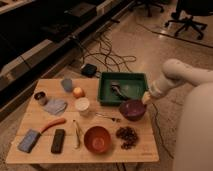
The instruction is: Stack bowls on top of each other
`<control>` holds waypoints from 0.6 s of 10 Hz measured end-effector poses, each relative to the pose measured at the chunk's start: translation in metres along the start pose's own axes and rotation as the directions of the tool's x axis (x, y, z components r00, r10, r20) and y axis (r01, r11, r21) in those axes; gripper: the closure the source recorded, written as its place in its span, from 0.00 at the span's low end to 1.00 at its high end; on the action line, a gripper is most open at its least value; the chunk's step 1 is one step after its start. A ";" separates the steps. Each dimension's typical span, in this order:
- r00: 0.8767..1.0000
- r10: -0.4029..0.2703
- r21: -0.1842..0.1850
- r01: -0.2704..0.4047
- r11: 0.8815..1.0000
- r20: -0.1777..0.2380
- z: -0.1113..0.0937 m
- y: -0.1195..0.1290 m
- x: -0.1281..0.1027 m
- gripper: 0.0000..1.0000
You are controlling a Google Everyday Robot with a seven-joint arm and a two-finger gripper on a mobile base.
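Gripper (146,98) near tabletop (145,146) right edge, fingers clamped on purple bowl (132,109) rim; orange bowl (97,138) at front edge; likely step 1, transfer: next move is to centre over orange bowl, lower in.

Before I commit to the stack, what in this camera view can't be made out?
1. Dark item in the green tray: shape unreadable, camera view.
2. Arm: cut off by the right edge.
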 end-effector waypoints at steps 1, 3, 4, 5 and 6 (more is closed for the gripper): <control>1.000 -0.028 0.003 0.028 1.000 0.006 0.002 0.011 -0.007 1.00; 0.995 -0.093 0.001 0.093 0.996 0.018 0.010 0.037 -0.024 1.00; 0.991 -0.131 -0.004 0.131 0.991 0.026 0.015 0.051 -0.032 1.00; 0.984 -0.174 -0.011 0.175 0.985 0.045 0.017 0.062 -0.036 1.00; 0.977 -0.206 -0.018 0.207 0.978 0.062 0.019 0.068 -0.035 1.00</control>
